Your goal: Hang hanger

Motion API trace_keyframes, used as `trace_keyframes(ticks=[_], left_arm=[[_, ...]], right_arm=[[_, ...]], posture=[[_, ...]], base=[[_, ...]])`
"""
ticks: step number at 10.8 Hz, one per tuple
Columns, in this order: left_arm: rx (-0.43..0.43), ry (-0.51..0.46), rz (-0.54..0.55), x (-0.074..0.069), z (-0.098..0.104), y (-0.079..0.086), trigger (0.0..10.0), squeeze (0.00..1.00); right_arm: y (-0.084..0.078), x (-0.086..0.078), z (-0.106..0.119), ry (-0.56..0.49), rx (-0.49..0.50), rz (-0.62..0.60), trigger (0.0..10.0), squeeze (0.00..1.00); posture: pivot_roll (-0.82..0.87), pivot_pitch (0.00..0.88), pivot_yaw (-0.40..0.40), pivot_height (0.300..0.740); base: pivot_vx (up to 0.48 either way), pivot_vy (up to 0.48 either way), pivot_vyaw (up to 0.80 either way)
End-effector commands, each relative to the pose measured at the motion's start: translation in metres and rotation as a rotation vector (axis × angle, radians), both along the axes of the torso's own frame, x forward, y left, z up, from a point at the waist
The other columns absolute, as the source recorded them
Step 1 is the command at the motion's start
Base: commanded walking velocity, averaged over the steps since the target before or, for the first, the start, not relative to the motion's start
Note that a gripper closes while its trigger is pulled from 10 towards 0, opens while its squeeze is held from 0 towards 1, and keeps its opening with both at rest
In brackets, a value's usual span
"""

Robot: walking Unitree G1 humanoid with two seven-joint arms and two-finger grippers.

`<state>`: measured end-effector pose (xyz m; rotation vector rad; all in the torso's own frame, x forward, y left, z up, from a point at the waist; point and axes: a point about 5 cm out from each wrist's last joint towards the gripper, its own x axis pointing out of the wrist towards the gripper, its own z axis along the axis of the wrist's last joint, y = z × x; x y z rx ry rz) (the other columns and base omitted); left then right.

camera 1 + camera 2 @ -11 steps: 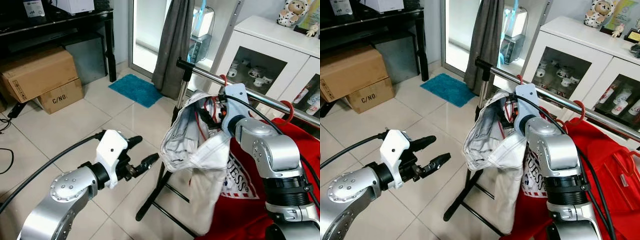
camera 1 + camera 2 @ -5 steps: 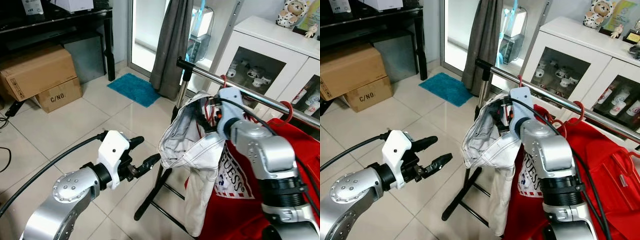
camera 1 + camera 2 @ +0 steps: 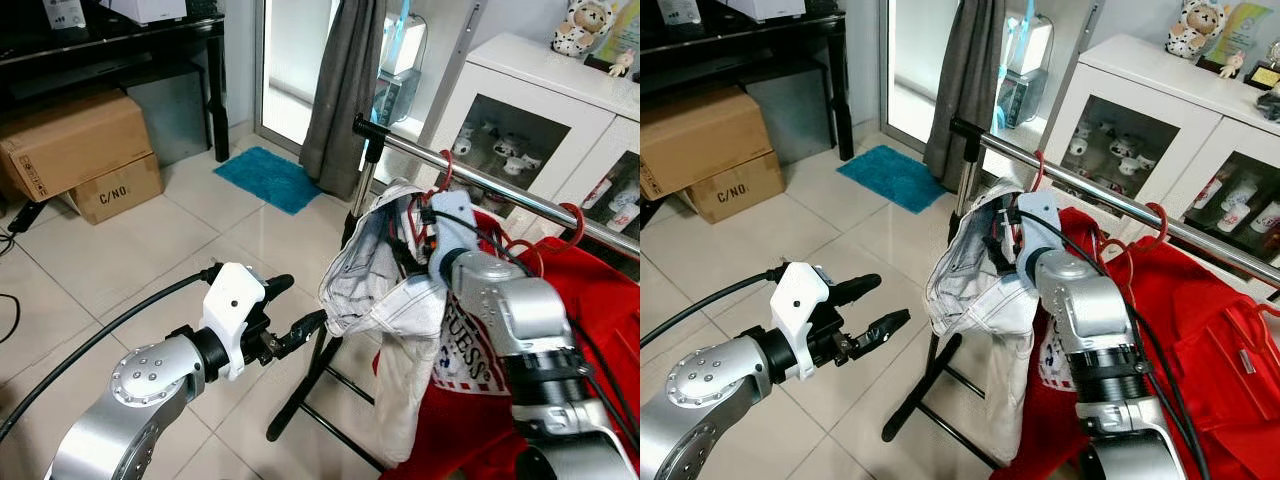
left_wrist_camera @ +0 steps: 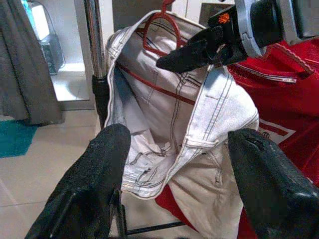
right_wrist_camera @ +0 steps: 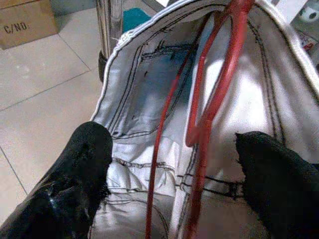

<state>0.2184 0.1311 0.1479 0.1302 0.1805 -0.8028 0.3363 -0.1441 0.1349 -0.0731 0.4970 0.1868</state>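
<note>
At nine o'clock in the head views: cardboard boxes (image 3: 75, 150) stacked under a dark table (image 3: 150, 40), on pale floor tiles (image 3: 130, 250). Toward eleven o'clock, a teal mat (image 3: 272, 178) below a grey curtain (image 3: 345, 90).

At seven o'clock, the left gripper (image 3: 290, 310), raised on its silver arm, fingers spread apart and holding nothing, tips close to the waistband edge of the white jeans (image 3: 385, 290) yet not seen touching. Through the left wrist camera, both black fingers (image 4: 94, 169) wide apart, framing the jeans and the rack's upright.

At centre, a metal rail (image 3: 480, 175) running from twelve toward three o'clock, carried on a black-footed rack stand (image 3: 320, 385). White jeans draped open-waisted just below the rail's near end, carried on a red hanger (image 5: 214, 99); hook (image 3: 443, 160) looped up at the rail, full seating on it hard to judge.

Just right of centre, the right gripper (image 3: 1002, 232) pushed into the waistband, beside the hanger neck. Through the right wrist camera, fingers (image 5: 79, 169) well apart, the red wire between them and untouched by either.

At four o'clock, a red shirt (image 3: 480, 400) with printed logo, hanging from another red hanger (image 3: 575, 222). At two o'clock, a white cabinet (image 3: 530, 120) with glass doors, a plush toy (image 3: 580, 25) on top.
</note>
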Motion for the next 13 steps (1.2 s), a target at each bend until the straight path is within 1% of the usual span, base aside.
trace_keyframes(ticks=[1,2,3,4,5,9,13], left_arm=[[0.004,-0.014,-0.006,-0.002,0.002,-0.002,10.0,0.00],[0.005,-0.015,-0.006,-0.001,0.002,-0.002,10.0,0.00],[0.004,-0.016,-0.007,-0.001,0.003,-0.002,10.0,0.00],[0.005,-0.016,-0.008,-0.001,0.003,-0.002,10.0,0.00],[0.005,-0.016,-0.009,0.000,0.003,-0.002,10.0,0.00],[0.011,-0.017,-0.001,0.001,0.003,-0.001,10.0,0.00],[0.012,-0.018,0.006,0.002,0.003,0.000,10.0,0.00]], right_arm=[[-0.005,0.006,0.006,-0.027,0.007,-0.034,3.6,0.00],[-0.004,0.010,0.009,-0.060,0.031,-0.050,3.2,0.00],[-0.004,0.013,0.013,-0.086,0.052,-0.057,2.6,0.00],[-0.003,0.016,0.016,-0.122,0.073,-0.061,1.3,0.00],[-0.003,0.018,0.018,-0.137,0.081,-0.065,0.1,0.00],[0.003,0.021,0.012,-0.128,0.072,-0.044,0.0,0.00],[0.003,0.022,0.008,-0.121,0.079,-0.045,0.0,0.00]], posture=[[-0.01,0.000,-0.143,0.740],[-0.01,0.000,-0.140,0.740],[-0.01,0.000,-0.138,0.740],[-0.01,0.000,-0.136,0.740],[-0.01,0.000,-0.134,0.740],[0.00,0.000,-0.137,0.740],[-0.01,0.000,-0.136,0.740]], base=[[0.000,0.000,0.00],[0.000,0.000,0.00],[0.000,0.000,0.00],[0.000,0.000,0.00],[0.000,0.000,0.00],[0.000,0.000,0.00],[0.000,0.000,0.00]])
